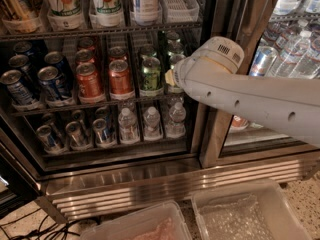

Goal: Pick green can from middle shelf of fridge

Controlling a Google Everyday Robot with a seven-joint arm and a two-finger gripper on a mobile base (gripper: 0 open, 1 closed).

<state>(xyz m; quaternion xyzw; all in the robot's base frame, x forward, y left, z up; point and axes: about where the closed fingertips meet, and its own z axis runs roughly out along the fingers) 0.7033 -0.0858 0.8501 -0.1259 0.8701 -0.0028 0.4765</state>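
The fridge (pixel 150 184) stands open on its left side. The green can (pixel 150 73) stands upright at the front of the middle shelf (pixel 65 106), to the right of the orange-red cans (pixel 120 76). More green cans stand behind it and in the row to its right (pixel 174 46). My gripper (pixel 171 77) is at the end of the white arm (pixel 240 96), inside the fridge at the shelf's right end, just right of the green can and in front of the rightmost row. The wrist housing hides most of it.
Blue cans (pixel 50 84) fill the shelf's left side. Small water bottles (pixel 151 121) and cans stand on the shelf below, tall cans above. The right glass door (pixel 295 49) is shut over water bottles. Two clear plastic bins (pixel 250 214) sit on the floor in front.
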